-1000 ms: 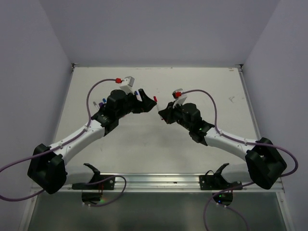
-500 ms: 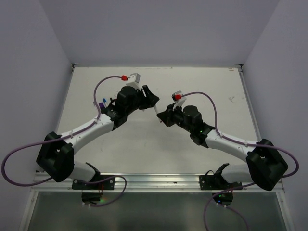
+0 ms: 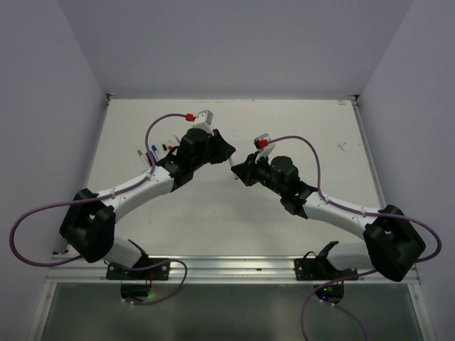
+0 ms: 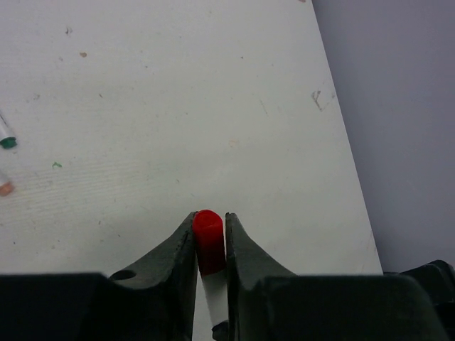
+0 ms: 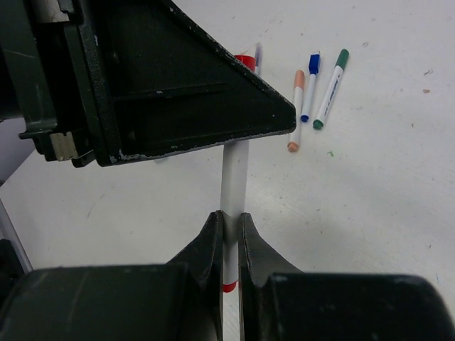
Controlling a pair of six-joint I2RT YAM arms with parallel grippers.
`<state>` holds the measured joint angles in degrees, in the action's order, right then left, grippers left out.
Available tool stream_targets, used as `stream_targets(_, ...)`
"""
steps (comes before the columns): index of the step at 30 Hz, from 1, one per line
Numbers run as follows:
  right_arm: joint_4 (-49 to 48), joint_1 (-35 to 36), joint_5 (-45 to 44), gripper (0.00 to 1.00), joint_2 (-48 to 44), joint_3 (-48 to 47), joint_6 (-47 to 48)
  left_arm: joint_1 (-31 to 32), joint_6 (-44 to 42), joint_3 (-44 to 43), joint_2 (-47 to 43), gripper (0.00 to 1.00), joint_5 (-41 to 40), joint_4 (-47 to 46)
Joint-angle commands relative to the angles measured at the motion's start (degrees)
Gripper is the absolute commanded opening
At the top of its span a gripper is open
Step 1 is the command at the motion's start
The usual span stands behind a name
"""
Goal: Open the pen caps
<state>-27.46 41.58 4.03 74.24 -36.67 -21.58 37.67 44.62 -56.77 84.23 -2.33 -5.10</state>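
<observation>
Red cap [image 4: 209, 240]: pinched between the fingertips of the left gripper [image 4: 210, 219] and held above the table [image 4: 178, 106] near its middle. The white pen barrel [image 5: 234, 181] runs on directly below it.
Left gripper: fingers clenched on the cap from both sides, with the cap's rounded top poking just past the tips.
Right gripper [image 5: 229, 219]: fingers clamped on the barrel lower down, just above a red band.
Change, left arm [image 3: 142, 186]: since a second ago its elbow and shoulder have swung inward over the table. Its purple cable [image 3: 158, 126] now loops higher, and the gripper end has crept only slightly toward the right gripper.
Change, right arm [image 3: 334, 209]: almost none over the last half second; it sits where it did.
Change, table: more of the loose pens [image 5: 309, 85] show to the left of the left arm in the top view than before.
Hidden: in the right wrist view the left gripper's black body covers the upper barrel and all but a red sliver of the cap. In the top view the two grippers cover the pen almost wholly.
Cut off: in the left wrist view two pens at the left edge show only a green end and a peach end.
Hard to make out: whether the cap has begun to part from the barrel, and the colours of the small pens in the top view.
</observation>
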Motion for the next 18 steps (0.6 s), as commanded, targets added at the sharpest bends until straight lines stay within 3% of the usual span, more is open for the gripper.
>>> stream_targets(1, -4.2, 0.2, -1.1, 0.00, 0.2, -0.1, 1.5, 0.3, -0.2, -1.8, -0.6, 0.17, -3.0, -1.0)
stream_targets(4, -4.5, 0.2, -1.0, 0.00, 0.1, 0.5, 1.6, 0.4, -0.9, -1.8, -1.1, 0.20, -3.6, -1.8)
stream_targets(5, -4.7, 0.2, -0.8, 0.00, 0.0, 0.6, 1.5, 0.4, -1.0, -1.8, -1.3, 0.31, -4.1, -1.8)
stream_targets(6, -4.7, 0.2, -0.7, 0.00, 0.0, 0.8, 1.5, 0.3, -1.0, -1.8, -1.4, 0.34, -4.7, -2.2)
stream_targets(10, -4.7, 0.2, -0.5, 0.00, 0.1, 1.1, 1.5, 0.4, -1.1, -2.0, -1.5, 0.41, -4.4, -3.4)
stream_targets(13, -5.1, 0.2, -0.4, 0.00, 0.3, 1.0, 1.5, 0.3, -1.1, -2.3, -0.9, 0.39, -3.7, -3.5)
stream_targets(18, -5.0, 0.2, -0.1, 0.00, 0.5, 1.1, 1.6, 0.4, -0.9, -1.8, -0.9, 0.19, -4.2, -3.9)
